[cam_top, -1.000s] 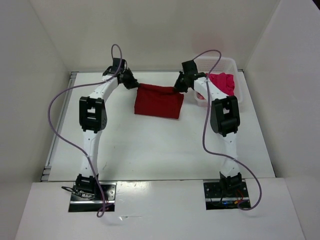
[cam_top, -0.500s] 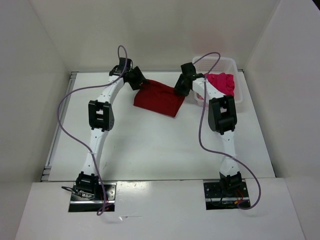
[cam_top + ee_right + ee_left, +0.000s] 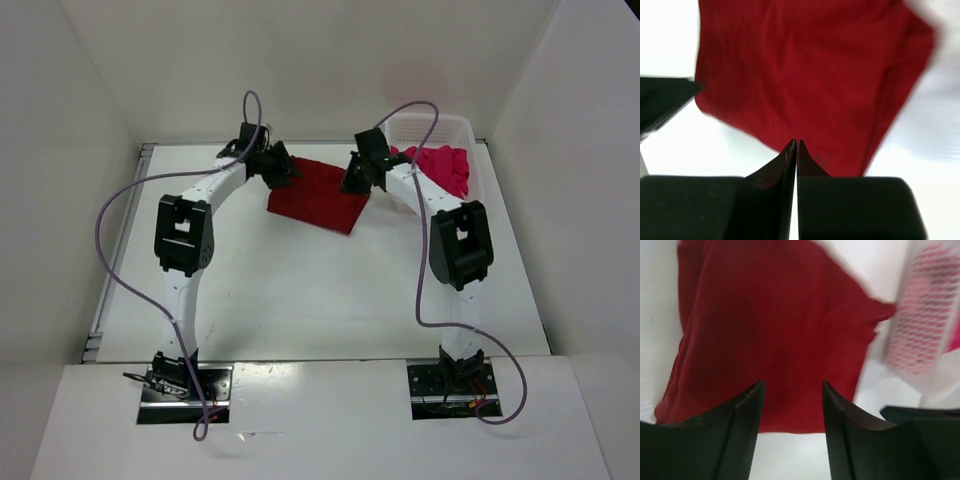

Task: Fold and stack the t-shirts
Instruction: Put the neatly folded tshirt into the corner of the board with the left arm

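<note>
Left end effector (image 3: 792,385) wide, right end effector (image 3: 796,142) pinched shut, both empty above folded dark red shirt (image 3: 318,197). Fold seems not quite done; next, adjust it before fetching magenta shirt (image 3: 446,166) from basket (image 3: 462,122).

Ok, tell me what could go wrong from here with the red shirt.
1. The right gripper is shut over the red shirt; a snagged layer could pull the fold open as it lifts.
2. The shirt lies skewed with a corner sticking out, so a stack on it may sit crooked.
3. The basket stands close by that gripper; a swing might knock it.
</note>
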Robot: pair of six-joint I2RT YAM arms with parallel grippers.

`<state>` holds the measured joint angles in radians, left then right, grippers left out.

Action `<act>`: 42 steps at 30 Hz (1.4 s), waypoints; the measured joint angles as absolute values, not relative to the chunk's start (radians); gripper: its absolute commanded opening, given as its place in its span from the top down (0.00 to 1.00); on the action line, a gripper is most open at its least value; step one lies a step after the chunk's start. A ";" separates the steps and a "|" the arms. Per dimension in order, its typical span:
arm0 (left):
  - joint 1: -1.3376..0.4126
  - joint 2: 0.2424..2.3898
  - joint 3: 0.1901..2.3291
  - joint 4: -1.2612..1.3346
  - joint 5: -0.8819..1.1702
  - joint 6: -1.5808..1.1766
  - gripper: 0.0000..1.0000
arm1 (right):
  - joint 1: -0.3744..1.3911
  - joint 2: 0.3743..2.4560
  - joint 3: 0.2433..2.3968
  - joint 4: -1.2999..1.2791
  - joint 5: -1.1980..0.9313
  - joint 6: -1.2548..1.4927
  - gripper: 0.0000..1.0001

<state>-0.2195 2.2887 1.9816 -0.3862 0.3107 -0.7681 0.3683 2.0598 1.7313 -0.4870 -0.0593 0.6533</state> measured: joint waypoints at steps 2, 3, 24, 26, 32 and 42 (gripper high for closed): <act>-0.223 2.309 1.901 -0.336 0.336 -0.771 0.44 | 0.389 2.094 1.727 -0.481 -0.088 0.651 1.00; -0.218 2.326 1.855 -0.317 0.344 -0.776 0.44 | 0.398 2.117 1.726 -0.477 -0.100 0.649 1.00; -0.184 1.748 0.995 -0.125 0.500 -0.916 0.24 | 0.413 2.146 1.593 -0.443 -0.145 0.581 0.84; -0.146 1.686 0.981 -0.157 0.482 -0.912 0.24 | 0.418 2.120 1.593 -0.462 -0.152 0.567 0.75; -0.055 1.644 0.924 -0.152 0.430 -0.892 0.24 | 0.419 1.954 1.567 -0.469 -0.170 0.551 0.56; -0.083 1.833 0.976 -0.070 0.492 -0.909 0.57 | 0.456 1.703 1.391 -0.448 -0.208 0.584 0.55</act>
<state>-0.0826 1.8328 0.9760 -0.0704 0.4923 -0.9092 0.4557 1.7035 1.3914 -0.4484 -0.2085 0.5842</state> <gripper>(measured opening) 0.596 0.447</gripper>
